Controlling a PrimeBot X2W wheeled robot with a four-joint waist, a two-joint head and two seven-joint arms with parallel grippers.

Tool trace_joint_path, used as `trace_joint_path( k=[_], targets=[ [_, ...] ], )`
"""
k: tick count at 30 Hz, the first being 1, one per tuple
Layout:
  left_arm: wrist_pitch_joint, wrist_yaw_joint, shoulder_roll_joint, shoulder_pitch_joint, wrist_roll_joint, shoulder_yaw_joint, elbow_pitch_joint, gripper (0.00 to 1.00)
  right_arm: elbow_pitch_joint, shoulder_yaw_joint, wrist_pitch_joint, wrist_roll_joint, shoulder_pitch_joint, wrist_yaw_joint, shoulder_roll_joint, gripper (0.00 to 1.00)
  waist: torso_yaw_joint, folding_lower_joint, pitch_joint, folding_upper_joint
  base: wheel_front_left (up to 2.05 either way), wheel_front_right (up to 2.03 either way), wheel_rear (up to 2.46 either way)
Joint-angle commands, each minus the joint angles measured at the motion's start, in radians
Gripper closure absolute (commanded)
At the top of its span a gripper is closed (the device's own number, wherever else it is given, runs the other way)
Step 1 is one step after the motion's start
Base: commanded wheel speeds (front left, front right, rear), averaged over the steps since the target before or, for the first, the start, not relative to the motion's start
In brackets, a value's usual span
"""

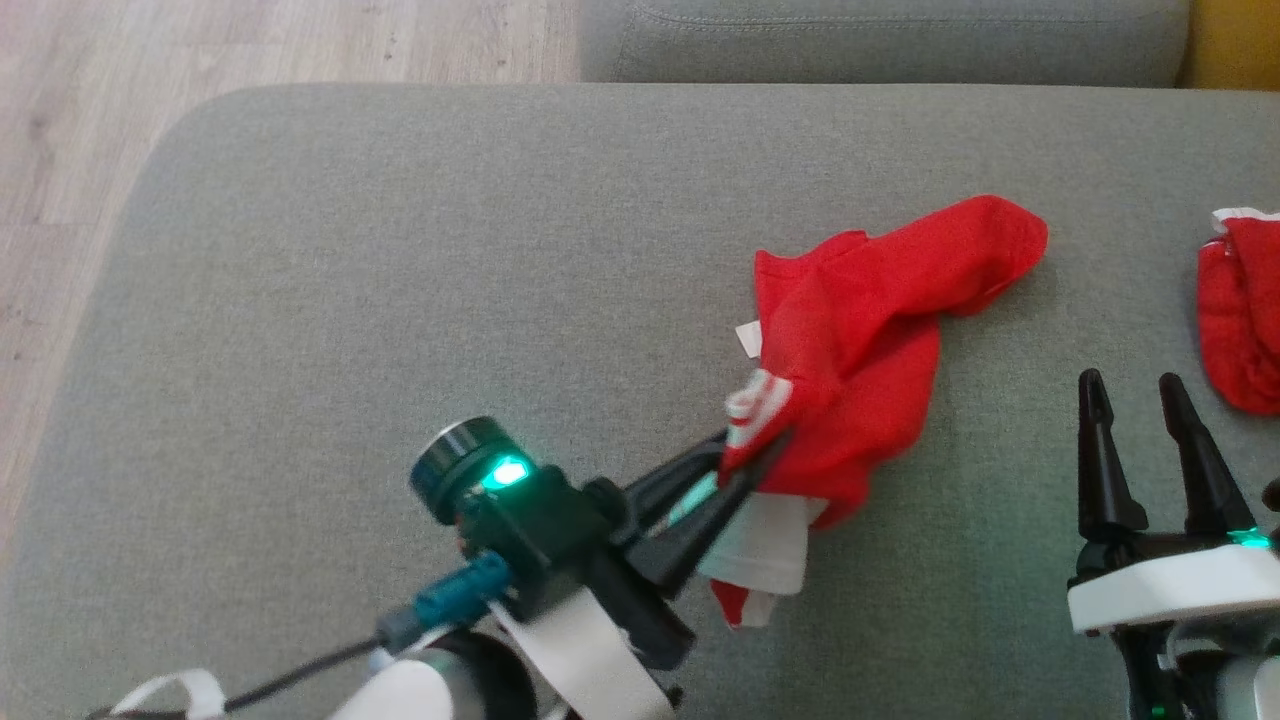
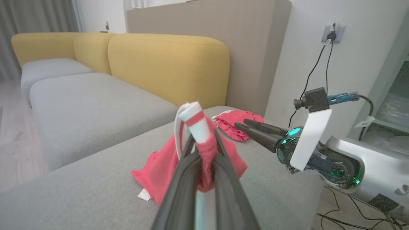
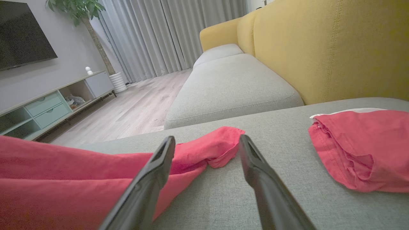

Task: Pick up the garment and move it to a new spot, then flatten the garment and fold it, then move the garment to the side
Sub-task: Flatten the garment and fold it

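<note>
Over the cushion (image 1: pixel 400 250) — left arm (image 1: pixel 545 520) slanted, fingers (image 1: pixel 715 512) tight on garment (image 1: pixel 860 330).

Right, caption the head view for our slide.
Left gripper shut on red garment atop grey sofa; right gripper open nearby.

Left gripper (image 1: pixel 755 447): forearm angled toward upper right, fingers pinched together on the red garment (image 1: pixel 860 330). Right gripper (image 1: pixel 1130 385): fingers parted, pointing up the head view, holding nothing.
</note>
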Motion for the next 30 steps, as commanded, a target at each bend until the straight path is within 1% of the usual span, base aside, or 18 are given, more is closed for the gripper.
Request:
trace_joint_path(
  k=[1, 4, 7, 10, 13, 14, 15, 16, 19, 22, 24, 25, 26, 28, 30],
  targets=[
    [0.006, 0.020, 0.011, -0.013, -0.017, 0.066, -0.033, 1.00, -0.035, 0.023, -0.007, 0.006, -0.009, -0.001, -0.006, 0.00, -0.002, 0.0000, 0.003, 0.0000, 0.00, 0.00, 0.00],
    [0.008, 0.070, 0.025, 0.014, -0.043, 0.135, 0.024, 1.00, -0.037, 0.024, -0.006, 0.009, -0.012, -0.001, -0.006, 0.00, -0.009, 0.0000, 0.011, 0.0000, 0.00, 0.00, 0.00],
    [-0.007, 0.109, 0.031, 0.039, -0.087, 0.209, 0.119, 1.00, -0.041, 0.027, -0.005, 0.010, -0.017, -0.001, -0.006, 0.00, -0.017, 0.0000, 0.027, 0.0000, 0.00, 0.00, 0.00],
    [-0.033, 0.135, 0.041, 0.046, -0.134, 0.292, 0.245, 1.00, -0.046, 0.033, -0.002, 0.008, -0.026, -0.001, -0.006, 0.00, -0.029, 0.0000, 0.048, 0.0000, 0.00, 0.00, 0.00],
    [-0.070, 0.147, 0.041, 0.030, -0.190, 0.375, 0.391, 1.00, -0.049, 0.035, 0.002, 0.005, -0.039, -0.001, -0.006, 0.00, -0.040, 0.0000, 0.075, 0.0000, 0.00, 0.00, 0.00],
    [-0.070, 0.147, 0.041, 0.030, -0.190, 0.375, 0.391, 1.00, -0.049, 0.035, 0.002, 0.005, -0.039, -0.001, -0.006, 0.00, -0.040, 0.0000, 0.075, 0.0000, 0.00, 0.00, 0.00],
    [-0.103, 0.144, 0.042, 0.000, -0.221, 0.426, 0.496, 1.00, -0.050, 0.037, 0.005, 0.003, -0.048, -0.001, -0.006, 0.00, -0.047, 0.0000, 0.093, 0.0000, 0.00, 0.00, 0.00],
    [-0.103, 0.144, 0.042, 0.000, -0.221, 0.426, 0.496, 1.00, -0.050, 0.037, 0.005, 0.003, -0.048, -0.001, -0.006, 0.00, -0.047, 0.0000, 0.093, 0.0000, 0.00, 0.00, 0.00],
    [-0.166, 0.127, 0.045, -0.060, -0.249, 0.484, 0.643, 1.00, -0.055, 0.041, 0.008, 0.000, -0.060, -0.001, -0.006, 0.00, -0.058, 0.0000, 0.117, 0.0000, 0.00, 0.00, 0.00],
    [-0.230, 0.098, 0.048, -0.122, -0.251, 0.506, 0.771, 1.00, -0.059, 0.038, 0.010, -0.004, -0.071, -0.001, -0.006, 0.00, -0.062, 0.0000, 0.133, 0.0000, 0.00, 0.00, 0.00],
    [-0.276, 0.070, 0.046, -0.162, -0.248, 0.508, 0.846, 1.00, -0.062, 0.037, 0.011, -0.006, -0.075, -0.001, -0.006, 0.00, -0.062, 0.0000, 0.139, 0.0000, 0.00, 0.00, 0.00],
    [-0.301, 0.060, 0.045, -0.178, -0.242, 0.506, 0.880, 0.66, -0.063, 0.037, 0.011, -0.008, -0.076, -0.001, -0.006, 0.00, -0.061, 0.0000, 0.140, 0.0000, 0.00, 0.00, 0.00],
    [-0.320, 0.053, 0.041, -0.189, -0.236, 0.502, 0.912, 0.00, -0.064, 0.039, 0.010, -0.011, -0.078, -0.001, -0.006, 0.00, -0.060, 0.0000, 0.139, 0.0000, 0.00, 0.00, 0.00],
    [-0.370, 0.046, 0.030, -0.206, -0.223, 0.497, 0.956, 0.00, -0.070, 0.042, 0.004, -0.021, -0.082, -0.001, -0.006, 0.00, -0.058, 0.0000, 0.137, 0.0000, 0.00, 0.00, 0.00],
    [-0.429, 0.054, 0.024, -0.211, -0.194, 0.489, 0.983, 0.00, -0.074, 0.043, 0.003, -0.027, -0.084, -0.001, -0.006, 0.00, -0.055, 0.0000, 0.131, 0.0000, 0.00, 0.00, 0.00]
  ],
)
